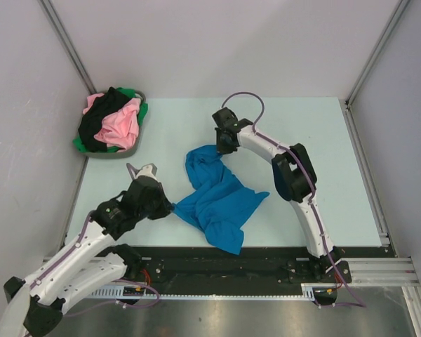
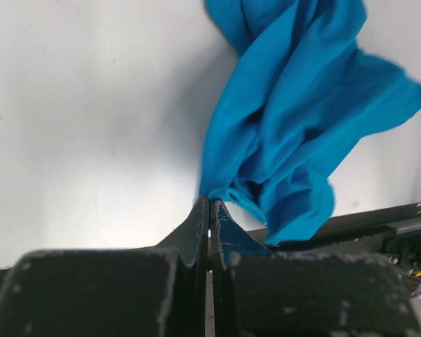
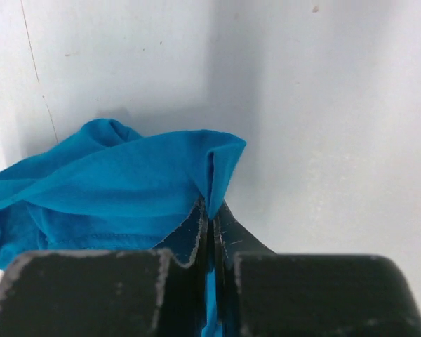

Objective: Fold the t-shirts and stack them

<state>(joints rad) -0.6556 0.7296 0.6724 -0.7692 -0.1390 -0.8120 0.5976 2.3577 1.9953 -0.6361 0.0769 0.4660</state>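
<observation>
right gripper (image 3: 210,210) is pinched shut on a doubled edge of the blue t-shirt (image 1: 217,200); in its wrist view the cloth runs straight out from between the closed jaws. left gripper (image 2: 209,207) is closed too, with only a thin corner of the same shirt nipped at its tips. you have two holds: one at the shirt's upper end, just above centre of the overhead frame, and one at its left edge, lower left of centre.

shirt position: crumpled and twisted on the table (image 1: 323,140) at centre frame, with a loose tail reaching toward the lower edge. not spread, not folded.

pink t-shirt (image 1: 123,123), black t-shirt (image 1: 102,119) and green t-shirt (image 1: 137,95) sit heaped in the basket (image 1: 116,154) at upper left, close to the left arm but well apart from the right.

handling, as a judgement:
- light, limp cotton with no stiffness. it will sag between your two holds, and whatever is unheld will drag on the table.
- not fragile.
- not slippery as such, but the left hold looks like very little cloth, so a hard pull could slip it free.
- the twist between the holds means spreading your arms may not flatten it.
- best places to hold are hem corners or shoulder seams, where the cloth is doubled. which part of the shirt each gripper has now, you cannot tell from these views.
</observation>
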